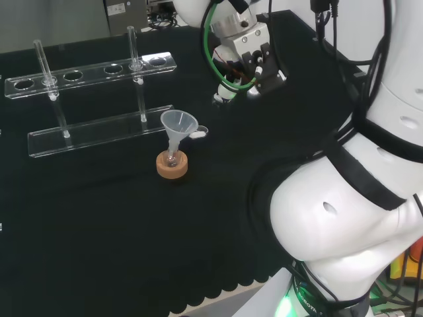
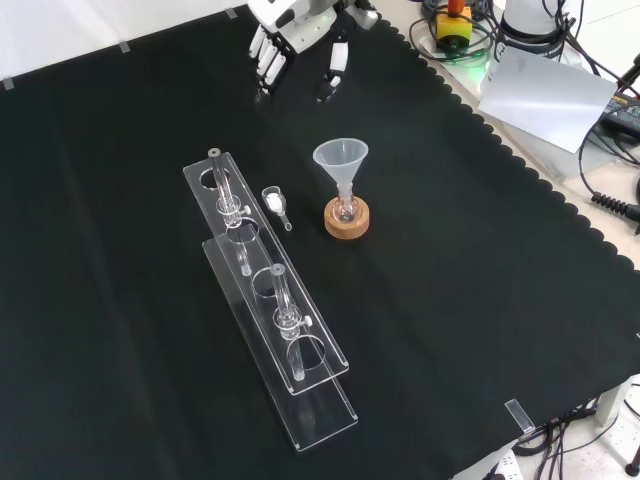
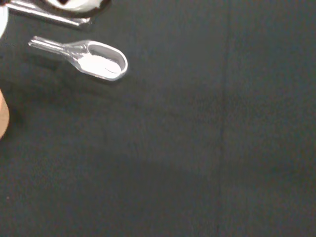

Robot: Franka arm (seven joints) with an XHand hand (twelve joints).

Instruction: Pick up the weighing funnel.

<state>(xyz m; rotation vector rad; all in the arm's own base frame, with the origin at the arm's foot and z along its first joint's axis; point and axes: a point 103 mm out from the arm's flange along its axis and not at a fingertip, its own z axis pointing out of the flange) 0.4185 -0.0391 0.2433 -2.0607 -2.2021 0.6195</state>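
Hand hovers by the tabletop's far edge in the front view, fingers relaxed and apart, holding nothing. Weighing funnel lies flat mid-tabletop, between rack and funnel, well apart from hand. Long axis runs roughly away from hand: scoop end nearer it, stem farther

Counter under black cloth. On the cloth: clear rack, cork ring carrying a small flask with a funnel, and weighing funnel lying flat between rack and ring, just beside the rack.
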